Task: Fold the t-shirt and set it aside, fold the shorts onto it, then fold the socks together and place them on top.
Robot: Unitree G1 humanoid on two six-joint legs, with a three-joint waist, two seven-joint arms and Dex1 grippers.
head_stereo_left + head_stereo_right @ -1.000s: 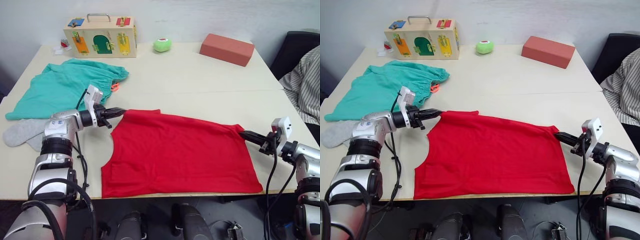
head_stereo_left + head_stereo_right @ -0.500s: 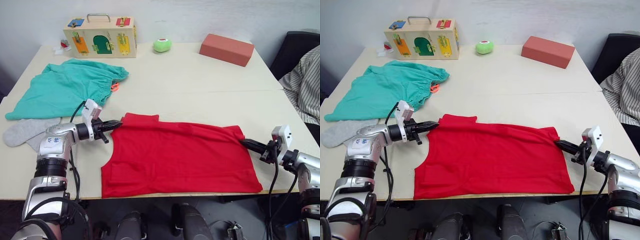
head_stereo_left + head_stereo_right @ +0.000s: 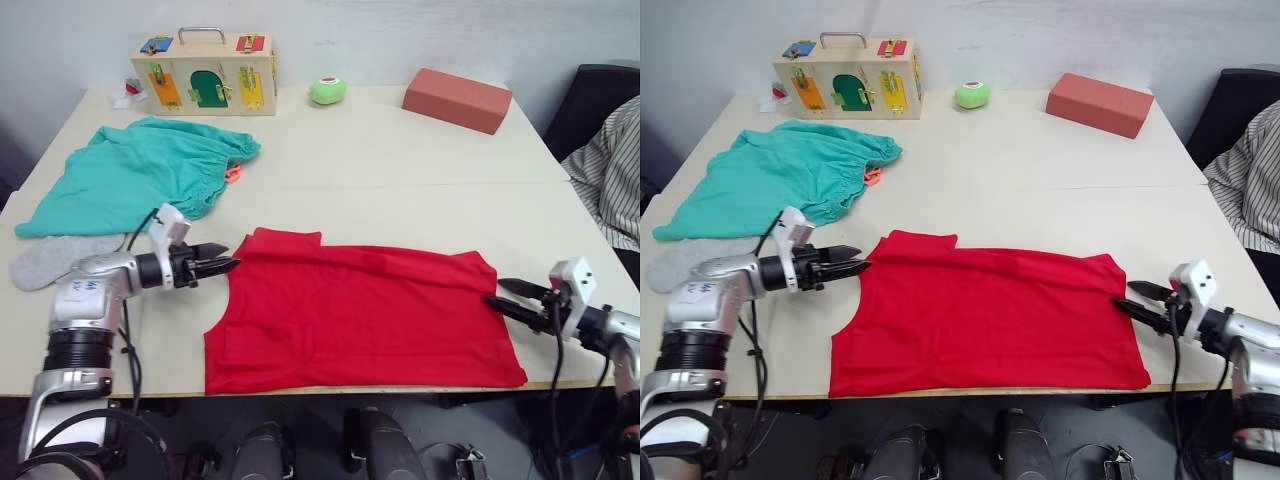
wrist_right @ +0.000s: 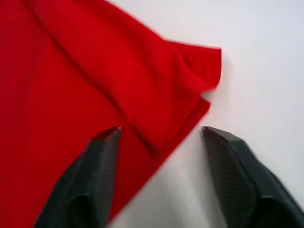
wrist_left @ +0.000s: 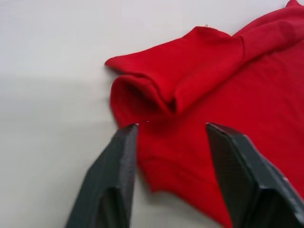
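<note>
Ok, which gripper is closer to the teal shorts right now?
Left. The left gripper is open beside the t-shirt, just below the shorts; the right gripper is open across the shirt.

Bare bench [image 3: 400, 180] across the middle, between t-shirt [image 3: 360, 320] and far brick-red block [image 3: 456, 99]; shorts [image 3: 135, 175] and socks [image 3: 55, 258] crowding the left.

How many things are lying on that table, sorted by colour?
Red: 2, the t-shirt and the block
Green: 2, the shorts and the small ball
Grey: 1, the socks, lying as one bundle
Many-coloured: 1, the wooden latch box
Total: 6, leaving out some small bits beside the box, too tiny to make out.
</note>
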